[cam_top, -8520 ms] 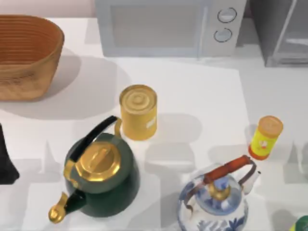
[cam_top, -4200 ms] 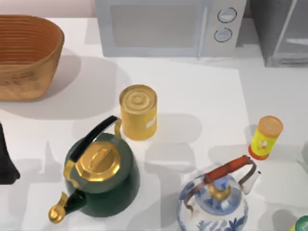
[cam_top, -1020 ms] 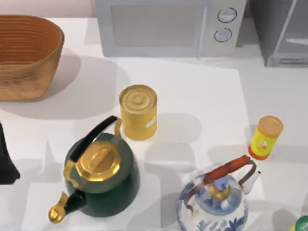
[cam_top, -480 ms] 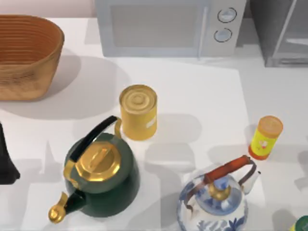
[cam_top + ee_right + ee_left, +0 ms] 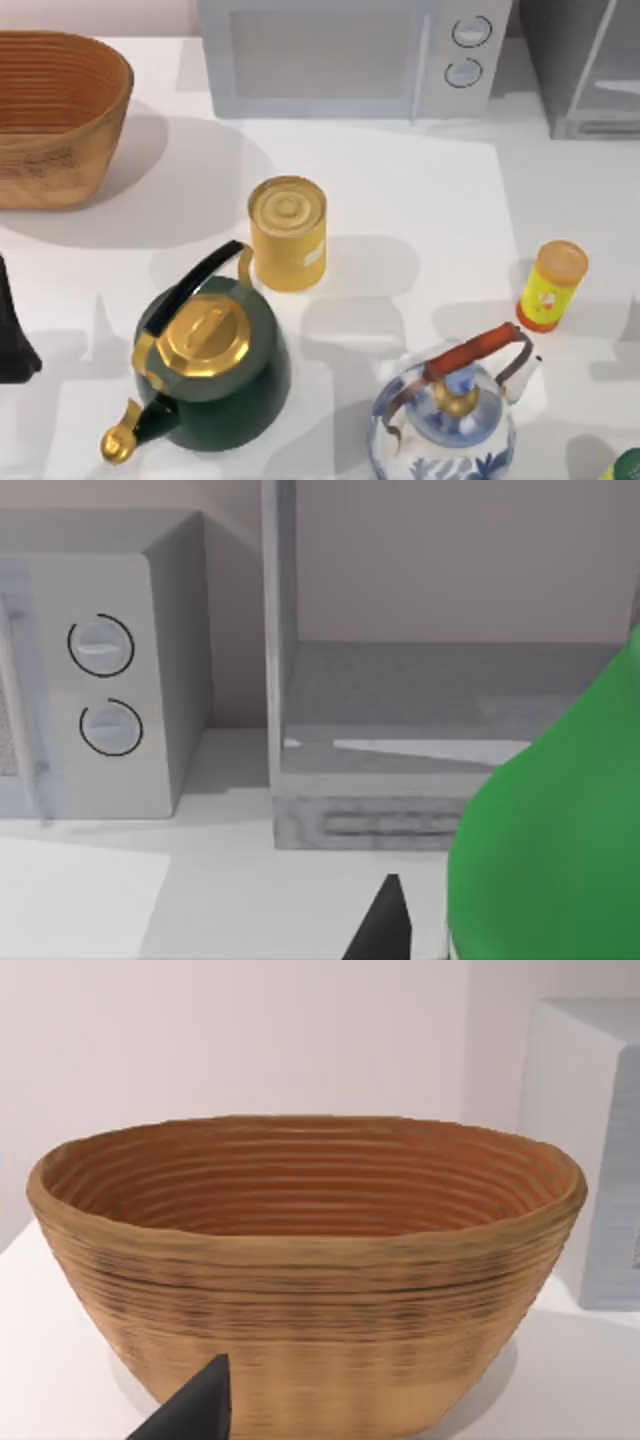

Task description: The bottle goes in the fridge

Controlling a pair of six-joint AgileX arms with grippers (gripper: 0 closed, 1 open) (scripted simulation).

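Observation:
A green bottle (image 5: 550,830) looms close in the right wrist view, just beside a dark fingertip (image 5: 385,925) of my right gripper (image 5: 455,930). From above, its green top (image 5: 627,466) peeks in at the table's front right corner. The fridge (image 5: 590,60), a dark grey cabinet with silver frame bars, stands at the back right. Its open grey compartment (image 5: 450,710) lies straight ahead of the bottle. My left arm (image 5: 10,340) rests parked at the table's left edge, facing the basket.
A light grey microwave (image 5: 350,55) with two dials stands left of the fridge. A woven basket (image 5: 55,115) is back left. A yellow can (image 5: 288,232), a green kettle (image 5: 205,365), a blue-and-white teapot (image 5: 450,420) and a small orange-yellow container (image 5: 550,285) crowd the middle and front.
The green bottle top at the front right corner has shifted only slightly, and the shadows near the right edge have drifted. The other objects and the left arm stay put.

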